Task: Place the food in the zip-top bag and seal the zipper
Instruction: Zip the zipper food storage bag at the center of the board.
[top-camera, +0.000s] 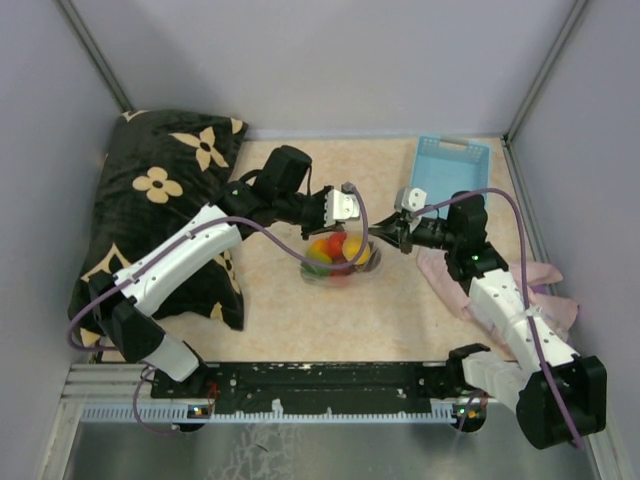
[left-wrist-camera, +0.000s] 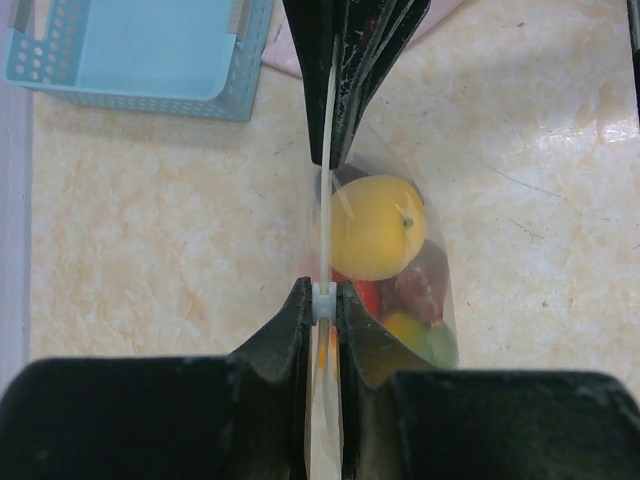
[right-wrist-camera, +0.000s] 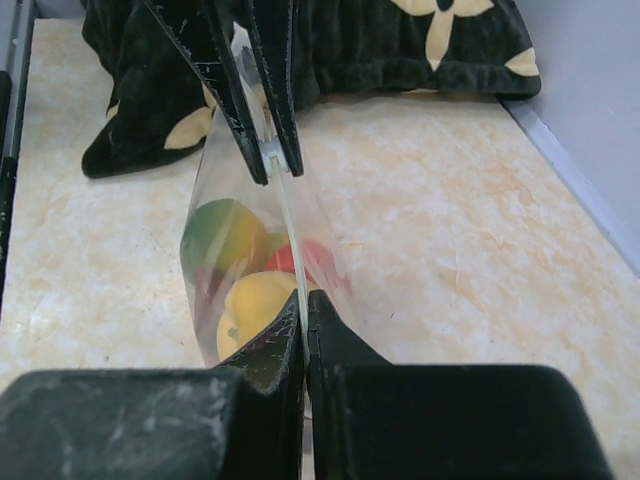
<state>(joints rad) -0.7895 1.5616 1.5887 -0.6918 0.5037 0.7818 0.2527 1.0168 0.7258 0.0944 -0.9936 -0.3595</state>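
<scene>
The clear zip-top bag (top-camera: 342, 262) hangs between my two grippers above the table, with the food (top-camera: 338, 250) inside: yellow, green, red and dark pieces. In the left wrist view my left gripper (left-wrist-camera: 324, 300) is shut on the zipper (left-wrist-camera: 325, 200), at its white slider. A yellow fruit (left-wrist-camera: 377, 226) shows through the bag (left-wrist-camera: 425, 300). In the right wrist view my right gripper (right-wrist-camera: 304, 300) is shut on the other end of the zipper (right-wrist-camera: 285, 215), with the food (right-wrist-camera: 255, 300) in the bag (right-wrist-camera: 215, 290) below. In the top view the left gripper (top-camera: 352, 207) and right gripper (top-camera: 385, 237) face each other.
A light blue basket (top-camera: 449, 170) stands at the back right. A black floral pillow (top-camera: 160, 200) lies along the left side. A pink cloth (top-camera: 545, 290) lies under the right arm. Grey walls close the back and sides.
</scene>
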